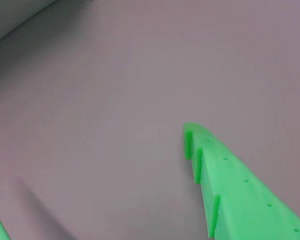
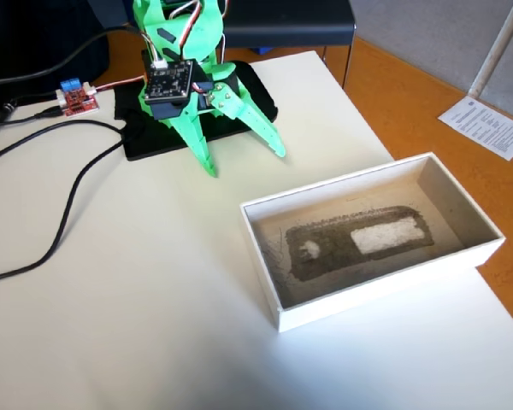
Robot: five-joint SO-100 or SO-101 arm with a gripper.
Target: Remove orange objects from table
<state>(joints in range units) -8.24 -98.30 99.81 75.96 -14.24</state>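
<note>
The cream-white table (image 2: 137, 325) fills most of the fixed view, and I see no orange object on it. My green gripper (image 2: 244, 162) hangs near the table's far side, jaws spread wide and empty. In the wrist view only bare table top (image 1: 115, 75) lies between the fingers of the gripper (image 1: 90, 170). One toothed finger (image 1: 230, 185) shows at the lower right, and the other only as a sliver at the lower left. The white box (image 2: 385, 295) stands to the right of the gripper, with a dark grey patch and a white rectangle on its floor.
Black cables (image 2: 64, 213) run over the left of the table to a small red circuit board (image 2: 75, 98). The arm stands on a black base plate (image 2: 154, 141). Orange floor (image 2: 410, 94) lies beyond the right table edge, with a paper sheet (image 2: 494, 126) on it.
</note>
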